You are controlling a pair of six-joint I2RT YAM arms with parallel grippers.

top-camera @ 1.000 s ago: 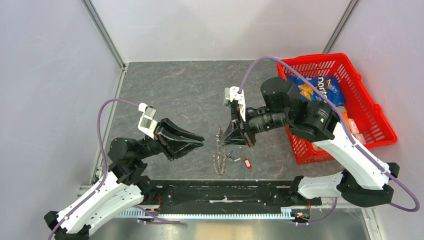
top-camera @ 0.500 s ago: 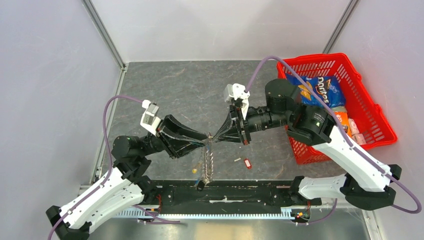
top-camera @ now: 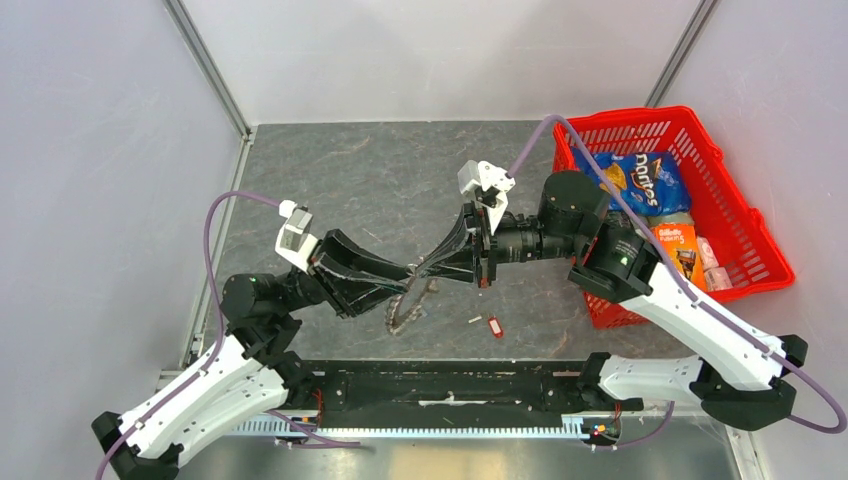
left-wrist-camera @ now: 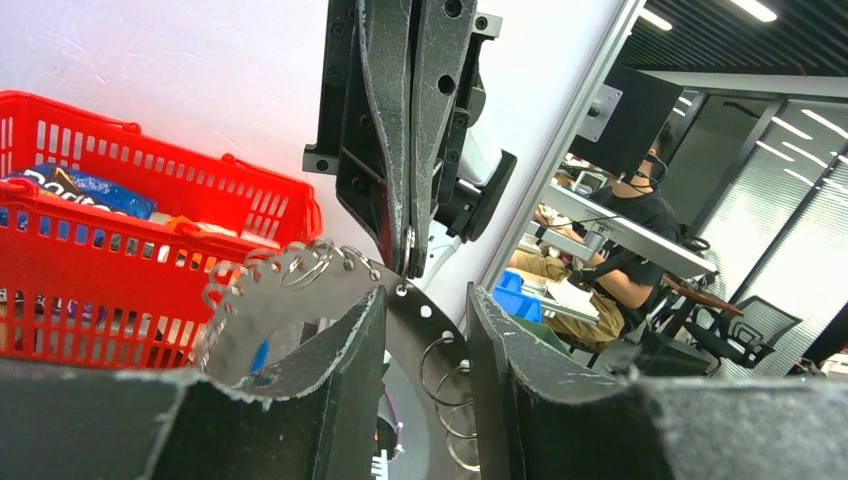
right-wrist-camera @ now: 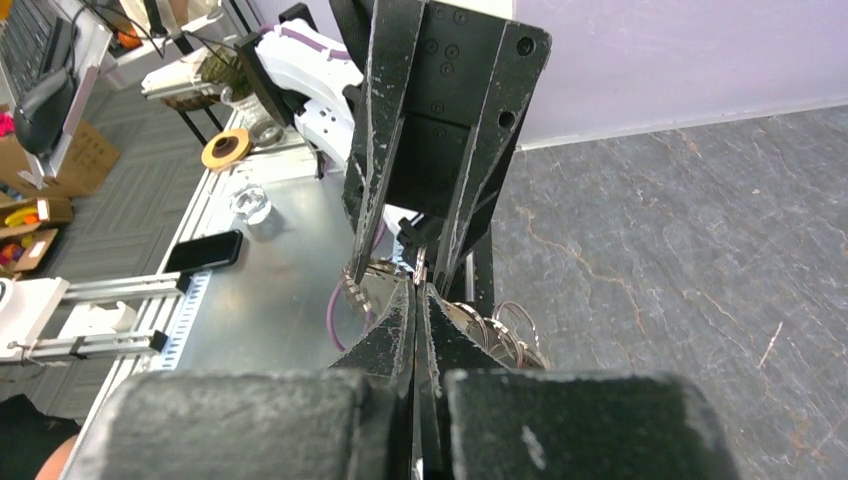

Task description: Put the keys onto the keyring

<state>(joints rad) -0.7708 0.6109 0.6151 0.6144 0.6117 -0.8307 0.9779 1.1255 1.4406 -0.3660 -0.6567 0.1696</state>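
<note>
From above: pinching the keyring (top-camera: 404, 306) by its rim with the right jaws, pressed tight together, high over the near middle of the worktop (top-camera: 340, 180); straddling it with the left jaws, spread. Leaving a red-tagged key (top-camera: 495, 326) loose on the worktop just right of it.

From the left wrist: looking at the keyring (left-wrist-camera: 290, 295) threaded between the spread left jaws, gripped at its upper rim by the closed right jaws; cannot tell whether touching the left ones.

From the right wrist: glimpsing the keyring (right-wrist-camera: 360, 283) by its jagged edge, plus small wire rings (right-wrist-camera: 508, 328), past the shut right jaws.
</note>
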